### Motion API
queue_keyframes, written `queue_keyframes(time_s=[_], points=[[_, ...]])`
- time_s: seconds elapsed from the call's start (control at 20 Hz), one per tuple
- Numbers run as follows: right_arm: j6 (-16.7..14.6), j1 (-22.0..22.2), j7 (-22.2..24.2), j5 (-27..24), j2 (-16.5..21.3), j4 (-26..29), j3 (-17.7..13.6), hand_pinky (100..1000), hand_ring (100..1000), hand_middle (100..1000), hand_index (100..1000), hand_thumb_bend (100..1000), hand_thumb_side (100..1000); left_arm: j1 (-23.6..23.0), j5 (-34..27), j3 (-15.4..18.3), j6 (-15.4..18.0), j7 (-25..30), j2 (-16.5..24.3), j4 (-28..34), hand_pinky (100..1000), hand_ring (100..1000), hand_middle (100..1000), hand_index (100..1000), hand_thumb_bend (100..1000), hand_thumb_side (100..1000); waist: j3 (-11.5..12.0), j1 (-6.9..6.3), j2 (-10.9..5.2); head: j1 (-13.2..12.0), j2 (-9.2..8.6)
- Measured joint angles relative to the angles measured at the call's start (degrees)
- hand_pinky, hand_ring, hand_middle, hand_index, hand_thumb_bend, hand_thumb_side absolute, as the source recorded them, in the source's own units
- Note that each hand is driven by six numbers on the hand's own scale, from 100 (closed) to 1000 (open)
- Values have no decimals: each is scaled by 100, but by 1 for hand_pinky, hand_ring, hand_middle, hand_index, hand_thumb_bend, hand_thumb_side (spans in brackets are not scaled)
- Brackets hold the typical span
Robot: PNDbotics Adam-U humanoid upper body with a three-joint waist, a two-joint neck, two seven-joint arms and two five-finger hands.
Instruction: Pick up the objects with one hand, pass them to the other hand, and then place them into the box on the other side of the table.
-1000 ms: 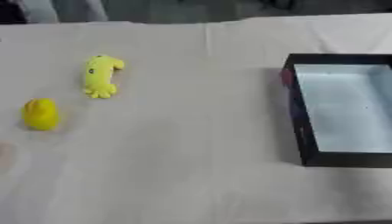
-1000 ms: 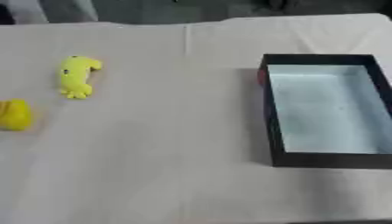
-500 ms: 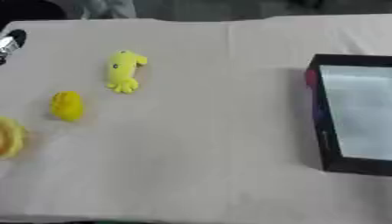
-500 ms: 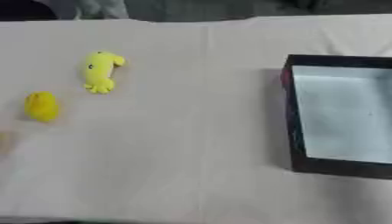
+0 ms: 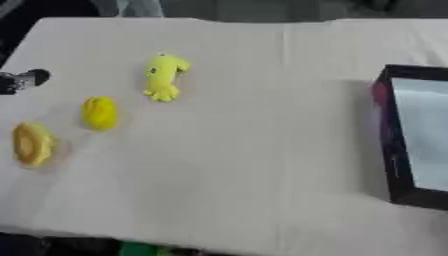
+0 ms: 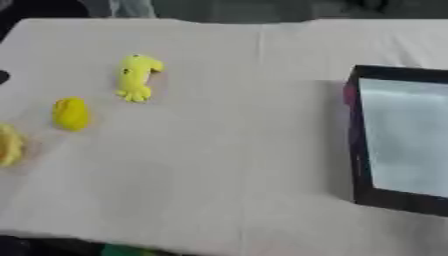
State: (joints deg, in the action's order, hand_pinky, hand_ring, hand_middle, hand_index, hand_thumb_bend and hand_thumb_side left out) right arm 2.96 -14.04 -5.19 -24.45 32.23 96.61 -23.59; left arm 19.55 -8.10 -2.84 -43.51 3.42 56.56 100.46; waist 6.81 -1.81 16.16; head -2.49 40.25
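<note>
Yellow soft toy [image 5: 163, 75] lies on table cloth [image 5: 254, 150], at 10 o'clock from table middle. Yellow oval lump [image 5: 99, 112] near it at 7 o'clock. Paler yellow lump [image 5: 32, 144] further out at left edge. Black box [image 6: 398, 140], pale inside, at 3 o'clock, well apart. Left hand [image 5: 21, 81]: tip only at left edge, fingers' state cannot tell.
</note>
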Motion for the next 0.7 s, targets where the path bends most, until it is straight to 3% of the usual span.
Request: queue_keyframes(time_s=[0.4,0.7], points=[[-98,49,16,4,113,-89,1,1000,1000,1000,1000,100,613,-323,36,134,-182,599,158,-330,996,889,825,925,599,210,78,1,0,40,44],[-131,104,26,10,131,-131,1,1000,1000,1000,1000,100,613,-447,-163,129,-109,933,177,-643,1000,893,824,922,569,199,69,1,0,153,34]])
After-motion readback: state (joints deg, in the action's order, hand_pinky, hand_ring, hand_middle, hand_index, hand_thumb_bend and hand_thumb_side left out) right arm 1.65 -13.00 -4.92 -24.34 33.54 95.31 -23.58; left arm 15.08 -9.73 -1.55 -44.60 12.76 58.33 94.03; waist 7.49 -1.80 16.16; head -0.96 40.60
